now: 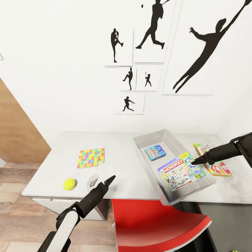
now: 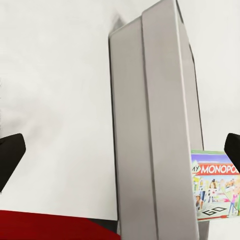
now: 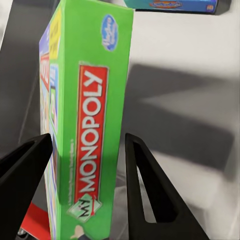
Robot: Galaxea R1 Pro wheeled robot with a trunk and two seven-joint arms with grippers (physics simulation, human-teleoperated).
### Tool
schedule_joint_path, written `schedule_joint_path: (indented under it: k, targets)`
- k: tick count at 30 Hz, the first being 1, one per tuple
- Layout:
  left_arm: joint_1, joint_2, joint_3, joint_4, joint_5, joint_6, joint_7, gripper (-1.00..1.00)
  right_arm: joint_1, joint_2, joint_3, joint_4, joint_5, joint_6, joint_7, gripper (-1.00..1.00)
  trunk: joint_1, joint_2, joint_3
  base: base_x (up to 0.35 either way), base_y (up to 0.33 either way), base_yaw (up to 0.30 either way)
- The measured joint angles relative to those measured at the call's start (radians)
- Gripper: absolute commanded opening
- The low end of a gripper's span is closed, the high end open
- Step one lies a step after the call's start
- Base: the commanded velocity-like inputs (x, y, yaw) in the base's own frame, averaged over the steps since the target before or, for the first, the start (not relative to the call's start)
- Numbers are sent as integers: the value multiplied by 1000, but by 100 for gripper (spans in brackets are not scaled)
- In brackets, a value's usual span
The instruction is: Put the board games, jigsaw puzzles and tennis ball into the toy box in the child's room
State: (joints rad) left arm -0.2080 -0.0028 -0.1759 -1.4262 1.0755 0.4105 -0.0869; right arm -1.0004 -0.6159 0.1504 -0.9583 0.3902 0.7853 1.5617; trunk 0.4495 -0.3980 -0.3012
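My right gripper [image 3: 85, 185] has its black fingers apart, straddling the green-edged Monopoly board game box [image 3: 92, 125], which lies inside the long shallow grey toy box [image 1: 154, 140] on the light grey table [image 1: 122, 157]. My left gripper [image 1: 111, 179] hangs open over the table near the yellow-green tennis ball [image 1: 70, 183] and multicoloured jigsaw puzzle square [image 1: 91, 158].

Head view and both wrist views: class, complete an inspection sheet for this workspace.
Surface: light grey table.
Job's things: Monopoly and blue game box inside toy box; Skip-Bo, jigsaw puzzle and tennis ball on the table outside it.
Clutter: small pale object near the ball, unidentifiable.
Grippers: left gripper open over the table; right gripper astride Monopoly's edge, grip unclear.
Cables: nothing seen.
Surroundings: red chair, silhouette pictures, wood floor.
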Motion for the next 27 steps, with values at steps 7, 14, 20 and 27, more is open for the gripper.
schedule_joint_path:
  k: [7, 14, 20, 27]
  targets:
    - [0, 0, 0, 0, 0, 0, 0, 100, 0, -2, 0, 1, 0, 3, 1, -100, 0, 0, -7, 0, 0, 0]
    - [0, 0, 0, 0, 0, 0, 0, 100, 0, -2, 0, 2, 0, 5, 1, -100, 0, 0, -17, 0, 0, 0]
    - [0, 0, 0, 0, 0, 0, 0, 100, 0, -2, 0, 2, 0, 6, 1, -100, 0, 0, -26, 0, 0, 0]
    - [0, 0, 0, 0, 1, 0, -1, 100, -18, 0, 0, 2, -1, 7, 1, -100, 0, 0, -33, 0, 0, 0]
